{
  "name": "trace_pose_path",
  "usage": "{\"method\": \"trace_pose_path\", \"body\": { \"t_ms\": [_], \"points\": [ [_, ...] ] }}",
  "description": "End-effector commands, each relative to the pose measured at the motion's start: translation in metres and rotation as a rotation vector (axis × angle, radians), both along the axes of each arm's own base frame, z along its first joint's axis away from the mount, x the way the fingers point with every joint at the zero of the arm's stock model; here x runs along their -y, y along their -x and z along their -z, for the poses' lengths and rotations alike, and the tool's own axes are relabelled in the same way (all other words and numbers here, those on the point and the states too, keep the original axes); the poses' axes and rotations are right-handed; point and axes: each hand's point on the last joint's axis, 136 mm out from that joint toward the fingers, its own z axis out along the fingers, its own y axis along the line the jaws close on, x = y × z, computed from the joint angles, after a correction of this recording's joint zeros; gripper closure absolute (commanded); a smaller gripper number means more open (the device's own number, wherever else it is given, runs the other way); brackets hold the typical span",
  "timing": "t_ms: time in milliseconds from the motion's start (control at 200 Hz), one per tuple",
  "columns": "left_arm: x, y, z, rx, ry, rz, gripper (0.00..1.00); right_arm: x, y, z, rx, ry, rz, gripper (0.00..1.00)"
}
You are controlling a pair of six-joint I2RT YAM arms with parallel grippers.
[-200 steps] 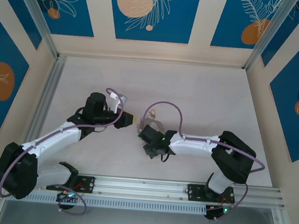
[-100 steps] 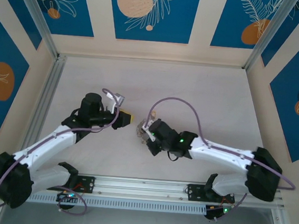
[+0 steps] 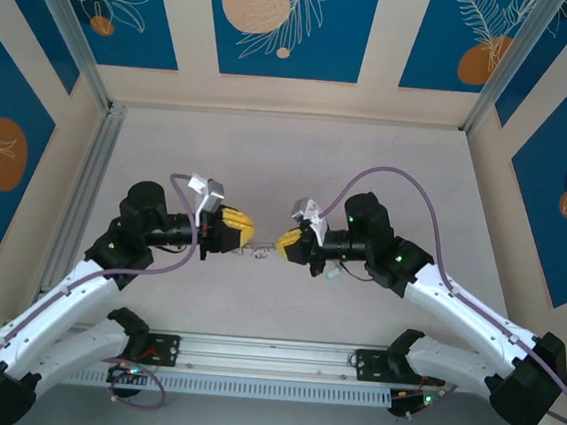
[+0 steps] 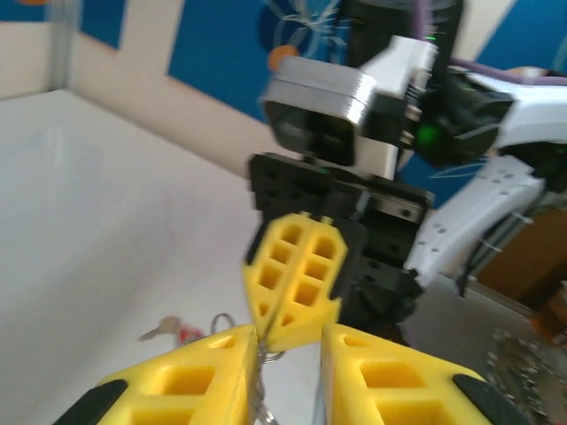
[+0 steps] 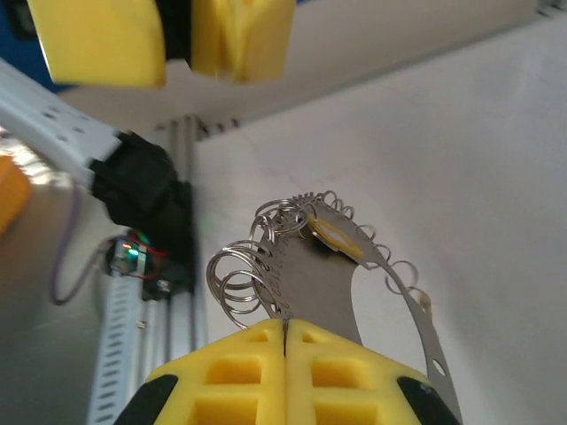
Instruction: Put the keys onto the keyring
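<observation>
The keyring [image 5: 323, 274], a flat grey band fringed with small wire loops, is clamped at one end between the closed yellow fingers of the right gripper [image 5: 284, 329] and juts out above the pale table [image 3: 388, 172]. A cluster of silvery loops bunches along the rim just beyond the fingertips, and more loops follow the outer edge. A small pale-yellow piece [image 5: 335, 235] sits against the band near its far end; whether it is a key head cannot be told.

Facing it, tip to tip, is the left gripper [image 4: 291, 363], its yellow fingers standing apart with a clear gap between them. A thin strand of metal hangs at the inner edge of one finger, and nothing spans the gap. The right gripper's closed fingers point straight into that gap from just beyond it.

Beside the meeting point hangs a key with a red head [image 4: 174, 329], part of the held keyring, with a wire loop near it.

From above, the two arms reach in from opposite sides and meet near the middle of the table, just ahead of the aluminium rail [image 3: 280, 351] that carries their bases. Blue panels with flower drawings [image 3: 282, 22] line the walls.
</observation>
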Motion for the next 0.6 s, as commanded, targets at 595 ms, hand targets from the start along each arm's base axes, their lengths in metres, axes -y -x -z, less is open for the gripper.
{"method": "trace_pose_path", "body": {
  "t_ms": [595],
  "points": [
    [0.01, 0.051, -0.036, 0.055, 0.049, 0.305, 0.85, -0.022, 0.023, -0.075, 0.209, -0.167, -0.218, 1.0]
  ]
}}
